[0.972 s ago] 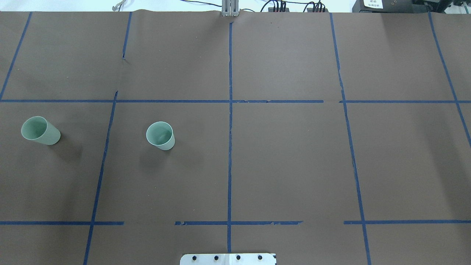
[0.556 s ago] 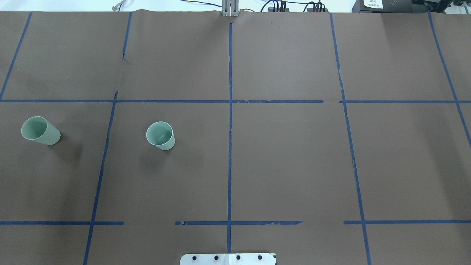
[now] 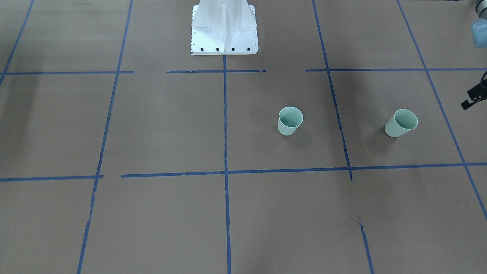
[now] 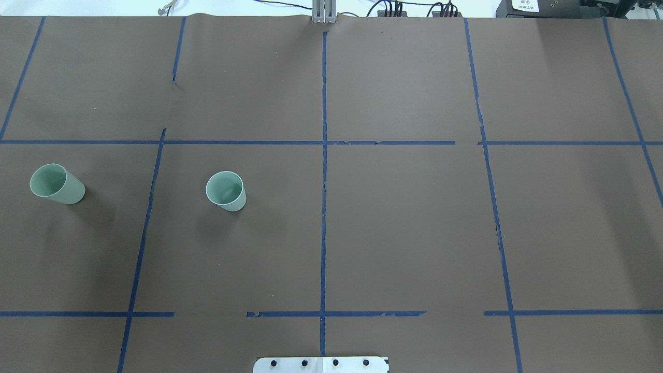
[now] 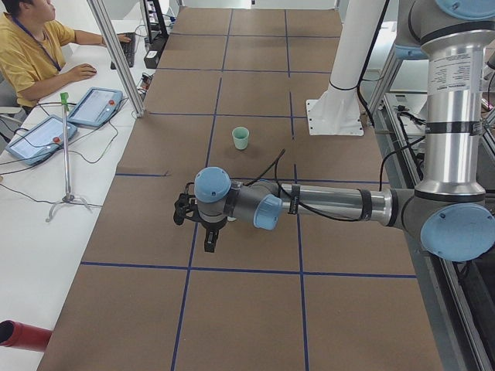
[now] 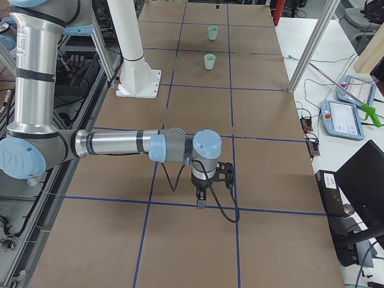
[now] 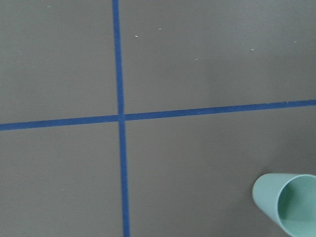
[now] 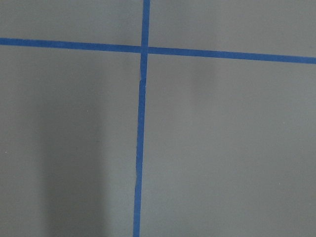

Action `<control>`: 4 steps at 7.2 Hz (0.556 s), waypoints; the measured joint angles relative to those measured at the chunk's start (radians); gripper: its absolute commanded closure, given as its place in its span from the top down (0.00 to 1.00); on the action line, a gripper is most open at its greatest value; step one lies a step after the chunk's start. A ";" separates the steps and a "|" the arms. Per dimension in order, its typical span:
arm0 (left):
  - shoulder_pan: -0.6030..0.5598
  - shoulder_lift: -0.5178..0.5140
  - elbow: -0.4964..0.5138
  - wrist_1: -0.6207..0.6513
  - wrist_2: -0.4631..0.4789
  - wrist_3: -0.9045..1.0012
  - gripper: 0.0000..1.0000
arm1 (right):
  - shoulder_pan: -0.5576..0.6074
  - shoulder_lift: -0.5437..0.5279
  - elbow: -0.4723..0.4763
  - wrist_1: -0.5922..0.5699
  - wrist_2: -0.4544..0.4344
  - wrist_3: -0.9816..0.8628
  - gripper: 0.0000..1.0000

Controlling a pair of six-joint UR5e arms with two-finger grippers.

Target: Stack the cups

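Note:
Two pale mint-green cups stand upright and apart on the brown table. One cup (image 4: 226, 190) (image 3: 290, 120) (image 5: 241, 137) (image 6: 209, 61) is left of the centre line. The other cup (image 4: 57, 184) (image 3: 400, 123) (image 6: 212, 33) is near the table's left end and shows at the bottom right of the left wrist view (image 7: 289, 202). My left gripper (image 5: 209, 241) hangs over the left end beyond that cup; only a black part of it (image 3: 475, 95) shows in the front-facing view. My right gripper (image 6: 200, 201) hangs over the right end, far from both cups. Both are open.
Blue tape lines (image 4: 323, 171) divide the brown table cover into squares. The robot's white base (image 3: 224, 28) stands at the middle of the near edge. A person (image 5: 31, 54) sits beside the table with tablets (image 5: 94, 104) and a small stand (image 5: 66, 154).

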 measured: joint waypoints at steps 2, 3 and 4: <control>0.099 0.000 0.001 -0.100 0.133 -0.167 1.00 | 0.001 0.000 0.000 0.000 0.000 0.000 1.00; 0.121 -0.002 0.002 -0.116 0.158 -0.193 1.00 | 0.001 0.000 0.000 0.000 0.000 0.000 1.00; 0.144 -0.009 0.003 -0.123 0.166 -0.218 1.00 | 0.001 0.000 0.000 0.000 0.000 0.000 1.00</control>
